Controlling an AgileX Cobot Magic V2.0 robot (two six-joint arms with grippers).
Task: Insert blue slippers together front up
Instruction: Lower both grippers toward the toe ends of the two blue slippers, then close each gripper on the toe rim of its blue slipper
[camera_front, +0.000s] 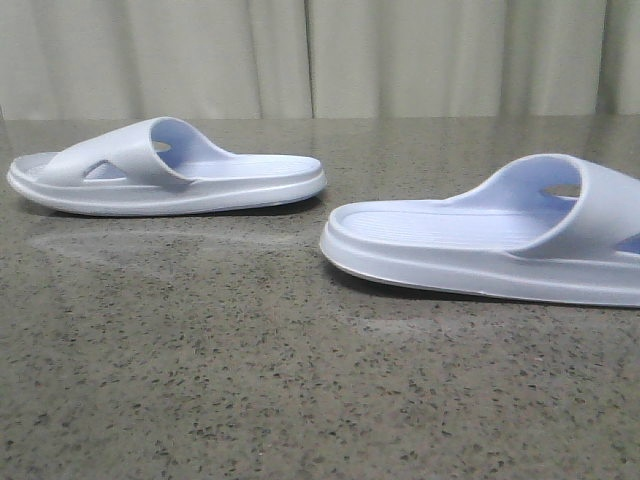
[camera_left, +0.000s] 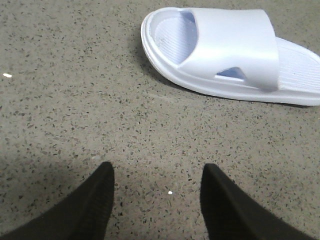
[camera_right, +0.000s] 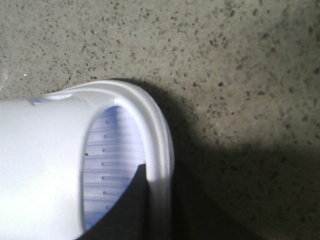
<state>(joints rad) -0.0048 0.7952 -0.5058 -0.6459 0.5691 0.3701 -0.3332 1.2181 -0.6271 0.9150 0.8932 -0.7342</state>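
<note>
On the speckled stone table (camera_front: 250, 400) you have both blue slippers lying sole down and well apart, each side-on to the front camera. You see the left slipper (camera_front: 165, 170) farther back on the left, its strap toward the left end and its flat open end pointing right. The right slipper (camera_front: 490, 235) sits nearer and to the right, its open ribbed footbed pointing left and its strap running out of the frame's right edge. A pale curtain (camera_front: 320, 55) hangs behind the table. Your left gripper (camera_left: 157, 200) hangs over bare table with its two dark fingers (camera_left: 95, 205) spread wide and nothing between them; that wrist camera shows the left slipper (camera_left: 230, 55) lying near but clear of the fingertips, one triangular cut-out showing in its strap. Your right gripper sits right at the rim of the right slipper (camera_right: 60, 165): one dark finger (camera_right: 127, 210) lies inside the slipper over the ribbed footbed, against the inner side of the rim, while the other side is lost in shadow, so you cannot tell whether it is closed on the rim.
</note>
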